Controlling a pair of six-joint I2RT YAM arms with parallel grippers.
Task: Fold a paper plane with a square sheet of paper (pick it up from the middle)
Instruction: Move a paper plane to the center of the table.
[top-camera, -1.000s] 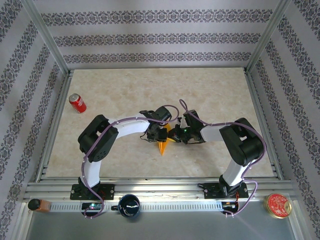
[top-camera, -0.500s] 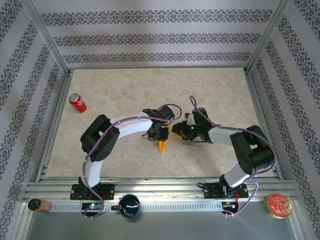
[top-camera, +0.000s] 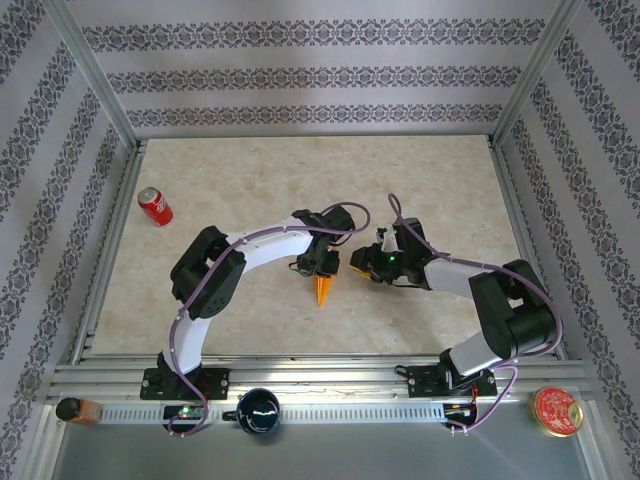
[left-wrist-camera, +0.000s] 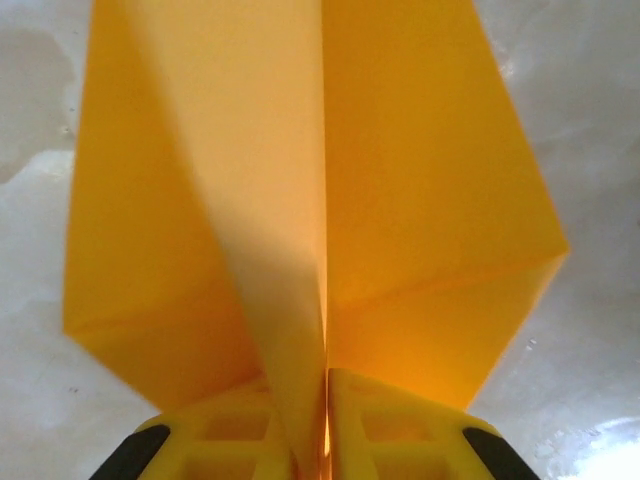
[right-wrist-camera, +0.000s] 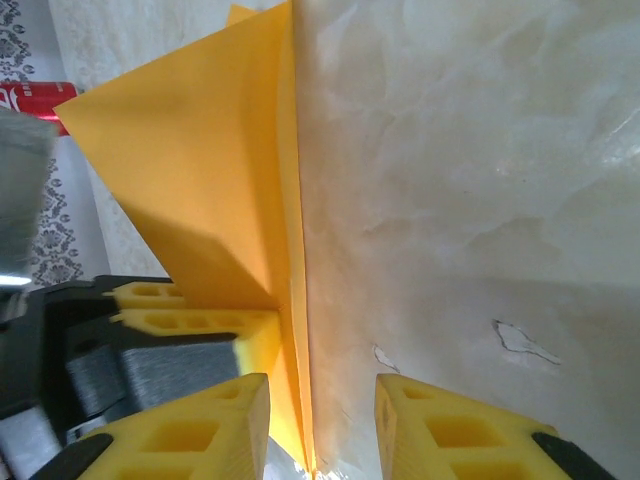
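The paper plane sits mid-worktop, its long axis running far to near and its nose toward the arm bases (from above, the wrists hide its tail). The left pincer is clenched on the centre ridge. The right pincer is released, fingers apart beside the paper's edge.

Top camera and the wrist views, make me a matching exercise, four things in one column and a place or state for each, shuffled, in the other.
Column A
1. left gripper
2. right gripper
3. paper plane
4. red soda can

Column B
a. far left, away from both arms
b. orange-yellow, between the two arms
c. jaws apart
d. shut on a centre fold

Pairs: 1-d, 2-c, 3-b, 4-a
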